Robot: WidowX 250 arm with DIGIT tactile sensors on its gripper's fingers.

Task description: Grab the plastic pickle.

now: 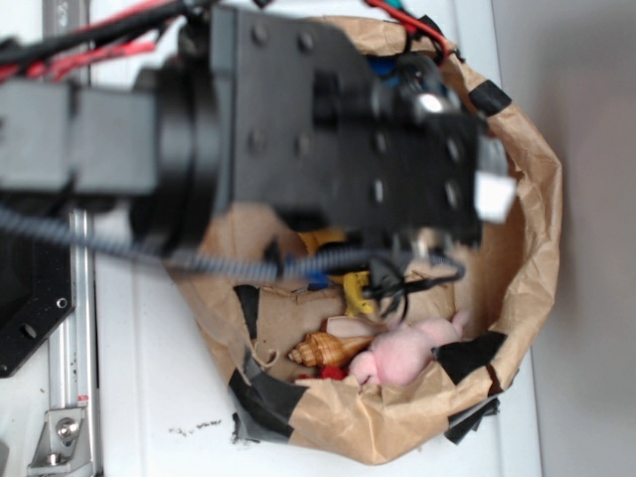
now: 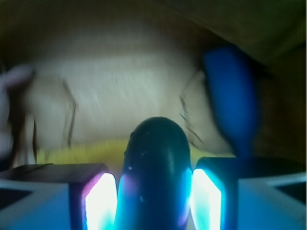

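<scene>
Gripping one pickle (image 2: 156, 167) (one bottle (image 2: 232, 103) beside)

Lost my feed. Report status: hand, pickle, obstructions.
Hand shut on plastic pickle, fingers either side. Blue bottle to the right, apart. Nothing blocking.

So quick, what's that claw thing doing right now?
End effector: closed on the plastic pickle, which sits between both fingers.
</scene>
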